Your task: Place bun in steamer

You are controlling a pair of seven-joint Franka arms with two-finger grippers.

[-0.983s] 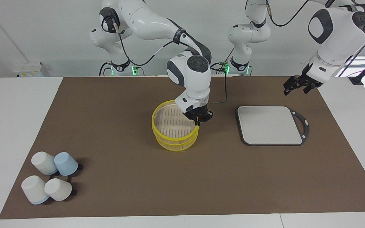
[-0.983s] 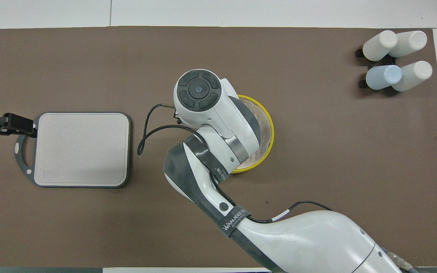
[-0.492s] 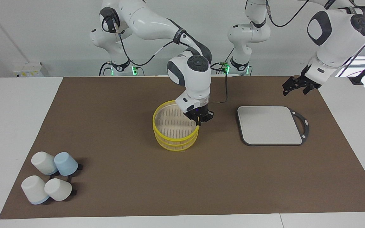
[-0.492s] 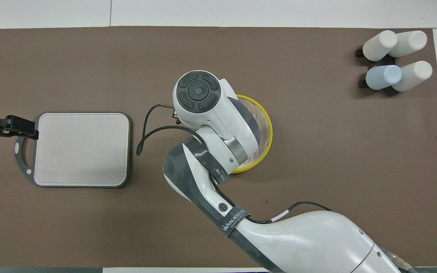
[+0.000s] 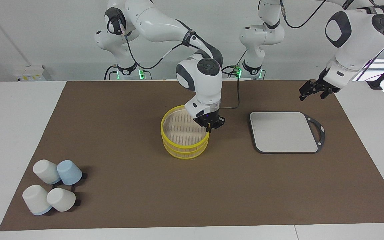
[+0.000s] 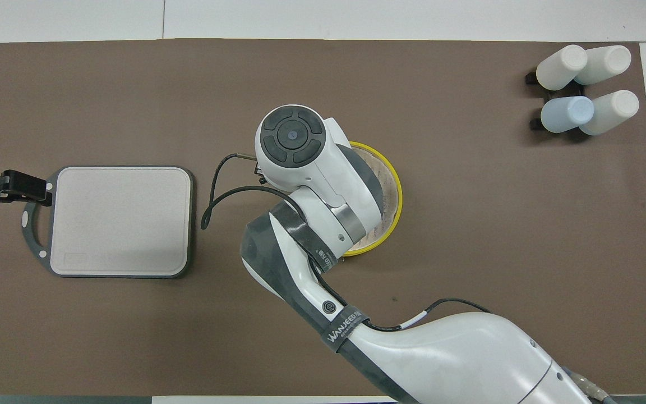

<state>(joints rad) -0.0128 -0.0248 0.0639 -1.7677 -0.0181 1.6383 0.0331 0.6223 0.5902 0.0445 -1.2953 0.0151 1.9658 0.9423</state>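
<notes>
The right tool (image 5: 208,128) was clenched, its tips down at the yellow rim of the steamer (image 5: 183,148) on the side toward the left arm's end of the desk (image 5: 12,133). Whether the tips pinched the wall or only rested against it could not be told, and nothing showed between them. The left tool (image 5: 307,92) hung released and held nothing. It was up over the edge of the brown mat (image 5: 112,100), near the handle of the grey board (image 5: 283,131), and that arm waited there.

Compared with a second earlier, the steamer had hardly moved, with the right tool at the same spot on its rim. The left tool had drifted only slightly above the board's handle.

The steamer sat at the middle of the mat, two tiers stacked, and the slatted floor of the top tier showed bare where the arm did not cover it. The bun could not be made out in either view; from overhead the right arm hid much of the basket. The board lay flat beside the steamer toward the left arm's end, with nothing on it. Four cups (image 5: 53,186), three white and one blue, lay tipped together at the right arm's end, farther from the robots.
</notes>
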